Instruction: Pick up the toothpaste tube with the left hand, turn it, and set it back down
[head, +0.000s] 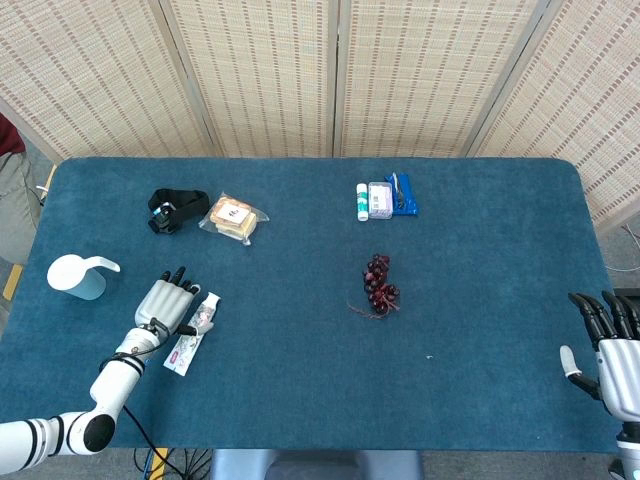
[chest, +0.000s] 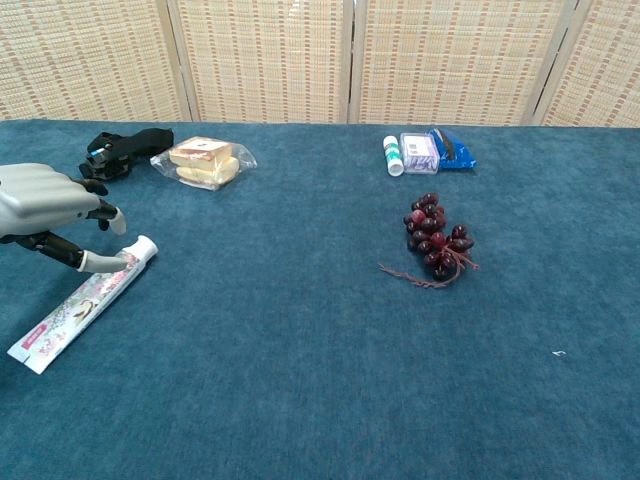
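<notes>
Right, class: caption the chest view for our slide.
Left hand hovers by the cap end of the tube lying on the blue table.

- I see my left hand (head: 168, 305) low over the table (head: 480, 300), fingers spread, just left of the tube (head: 192, 334).
- The tube lies flat and slanted, cap end up beside my fingertips; whether they touch it I can't tell.
- The dispenser (head: 78, 275) sits up-left of the tube.
- A black strap (head: 176, 209) and a wrapped sandwich (head: 234, 217), touching, lie well above the tube.
- The grapes (head: 380, 285) are well right of the tube; beyond them, at the back, small packets (head: 385, 199).
- My right hand (head: 610, 345) is far right of the tube, at the table's edge, fingers apart, holding nothing.
</notes>
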